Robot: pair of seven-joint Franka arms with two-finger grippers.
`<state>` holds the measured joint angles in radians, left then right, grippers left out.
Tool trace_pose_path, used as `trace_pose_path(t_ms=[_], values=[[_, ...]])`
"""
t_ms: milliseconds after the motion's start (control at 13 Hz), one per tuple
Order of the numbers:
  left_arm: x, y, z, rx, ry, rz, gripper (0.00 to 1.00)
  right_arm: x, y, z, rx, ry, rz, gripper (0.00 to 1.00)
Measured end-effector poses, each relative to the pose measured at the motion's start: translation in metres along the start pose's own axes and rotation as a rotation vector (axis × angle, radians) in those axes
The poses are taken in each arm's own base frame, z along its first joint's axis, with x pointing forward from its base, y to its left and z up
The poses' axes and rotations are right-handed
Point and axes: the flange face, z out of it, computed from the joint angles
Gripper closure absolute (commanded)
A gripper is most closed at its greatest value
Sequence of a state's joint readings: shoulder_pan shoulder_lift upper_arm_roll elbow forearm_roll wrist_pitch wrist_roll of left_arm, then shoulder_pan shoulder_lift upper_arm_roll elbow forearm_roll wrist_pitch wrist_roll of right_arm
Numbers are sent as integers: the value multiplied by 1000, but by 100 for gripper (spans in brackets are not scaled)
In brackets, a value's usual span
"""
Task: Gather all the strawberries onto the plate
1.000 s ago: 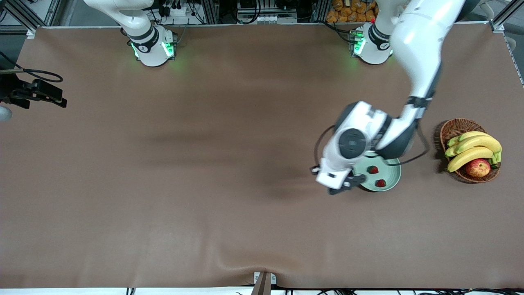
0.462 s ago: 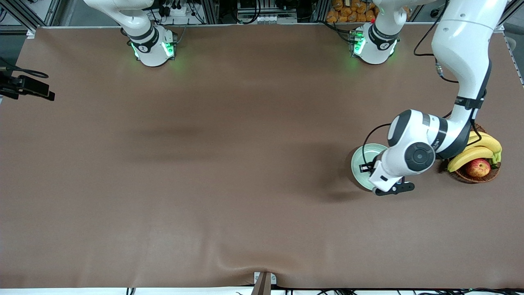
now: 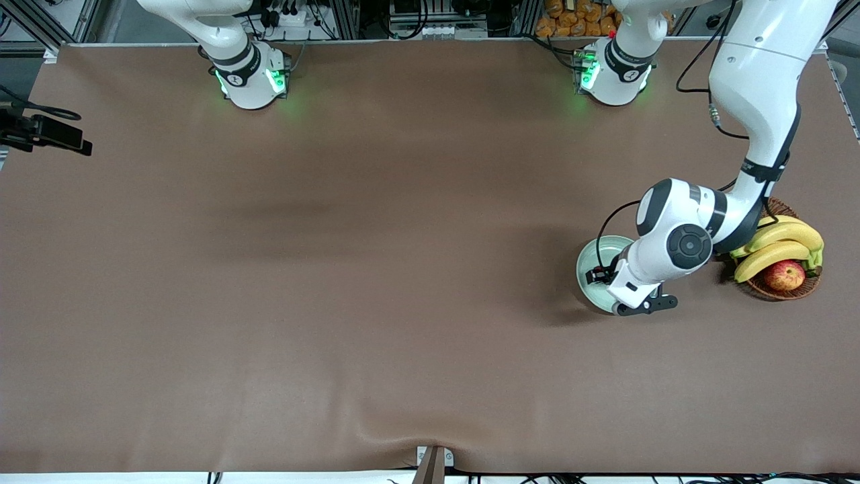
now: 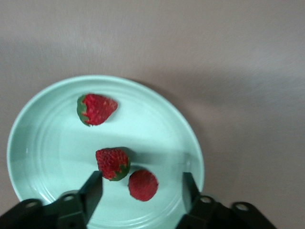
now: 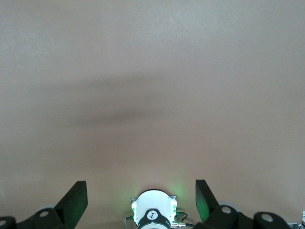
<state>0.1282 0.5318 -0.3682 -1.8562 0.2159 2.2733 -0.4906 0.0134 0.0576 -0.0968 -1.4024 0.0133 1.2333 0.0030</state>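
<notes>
Pale mint-green, round, shallow plate with a raised rim [image 4: 157, 119] sits on the brown table [image 3: 336, 269] toward the left arm's end, beside a brown wicker basket [image 3: 759, 286] of yellow bananas [image 3: 779, 245] and one red-yellow apple [image 3: 784, 275].

Three tiny red strawberries with dark green leafy tops [image 4: 112, 163] all lie inside the plate — one apart near the rim, two just beside each other, close enough that they may be touching. By that count the collecting looks complete.

Left end effector [image 4: 140, 193] hangs low over the plate, fingers spread wide and empty; the nearest berry lies loose on the plate between them, gripped by neither finger. In the front view the left arm's wrist covers most of the plate.

Right end effector [image 5: 140, 198] waits, fingers fully apart, nothing held, over bare table.

Risks, as judged from here:
- Left fingers flank the loose berry closely; a sideways or tilted retreat could clip it and roll it toward the rim — or over it.
- The paired berries sit near the plate's middle; a nudge to one likely shifts both.
- A finger catching the raised rim on the way up could tip or slide the light plate.
- Safest call appears to be a straight vertical lift, fingers kept apart.
</notes>
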Motion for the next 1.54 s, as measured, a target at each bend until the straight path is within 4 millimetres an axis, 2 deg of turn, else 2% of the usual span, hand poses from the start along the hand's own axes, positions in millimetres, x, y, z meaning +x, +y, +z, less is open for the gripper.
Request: trace_pose_path(t_ms=[154, 462, 615, 846, 1000, 1231, 1385, 1538], values=[[5, 4, -44, -1, 56, 1, 0, -1, 0, -2, 0, 5, 3, 0], [7, 2, -164, 46, 97, -19, 0, -1, 1, -3, 0, 8, 5, 0], [5, 3, -216, 45, 91, -37, 0, -1, 1, -2, 0, 7, 5, 0], [-3, -1, -273, 41, 77, -58, 0, -1, 1, -2, 0, 6, 5, 0], [-19, -9, -312, 53, 102, -54, 0, -1, 1, -2, 0, 6, 5, 0], [-34, -35, -349, 70, 135, 4, 0, -1, 1, -2, 0, 5, 5, 0], [-37, -51, -360, 77, 137, 46, 0, 0, 1, -1, 0, 5, 5, 0], [-44, -57, -370, 56, 132, 68, 0, 0, 1, -1, 0, 5, 5, 0]])
